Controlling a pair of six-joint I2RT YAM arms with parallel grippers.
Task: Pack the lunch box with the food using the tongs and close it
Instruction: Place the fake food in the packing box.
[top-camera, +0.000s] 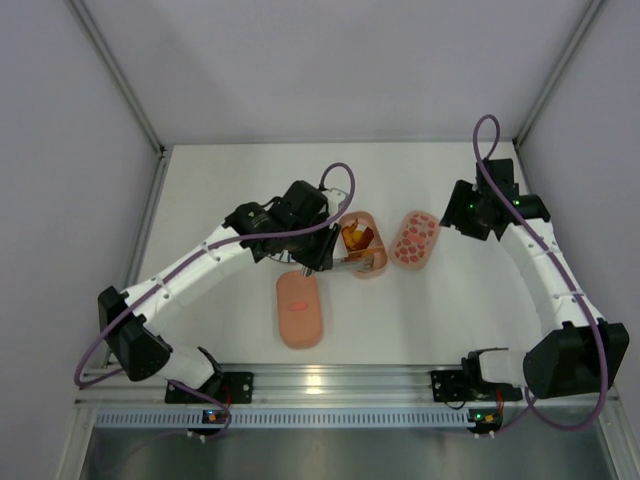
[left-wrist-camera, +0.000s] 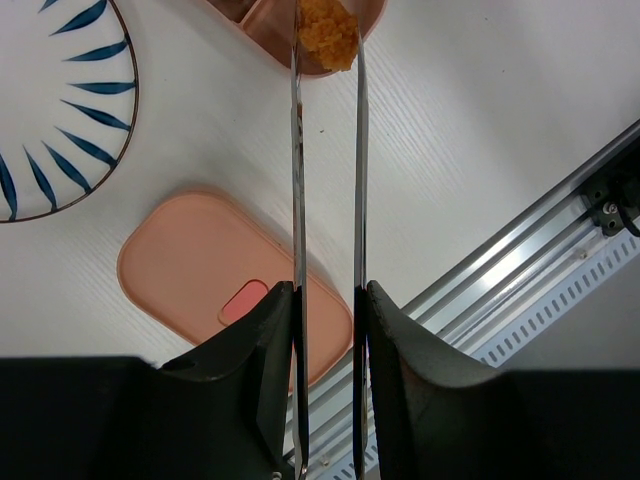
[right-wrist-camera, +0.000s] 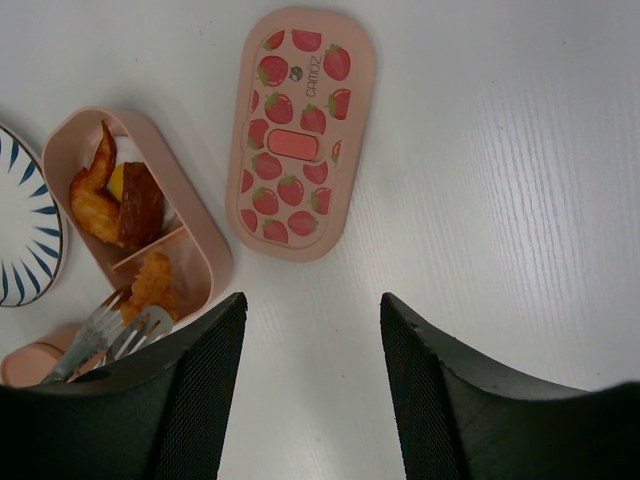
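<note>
My left gripper (left-wrist-camera: 328, 290) is shut on the silvery tongs (left-wrist-camera: 297, 190). Their tips pinch an orange food piece (left-wrist-camera: 328, 35) over the near compartment of the pink lunch box tray (left-wrist-camera: 372, 18). In the right wrist view that tray (right-wrist-camera: 208, 262) holds an orange wing (right-wrist-camera: 93, 195) and a dark brown piece (right-wrist-camera: 143, 202) in its far compartment. The orange piece (right-wrist-camera: 152, 283) lies by the tong tips (right-wrist-camera: 100, 335). The strawberry-spotted lid (right-wrist-camera: 300, 130) lies flat beside the tray. The plain pink lid with a red mark (top-camera: 299, 308) lies nearer the bases. My right gripper (right-wrist-camera: 312, 310) hangs open over bare table, holding nothing.
A white plate with dark blue radial stripes (left-wrist-camera: 60, 100) sits left of the tray, mostly under my left arm in the top view. The aluminium rail (left-wrist-camera: 520, 260) runs along the near table edge. Grey walls close in the back and sides.
</note>
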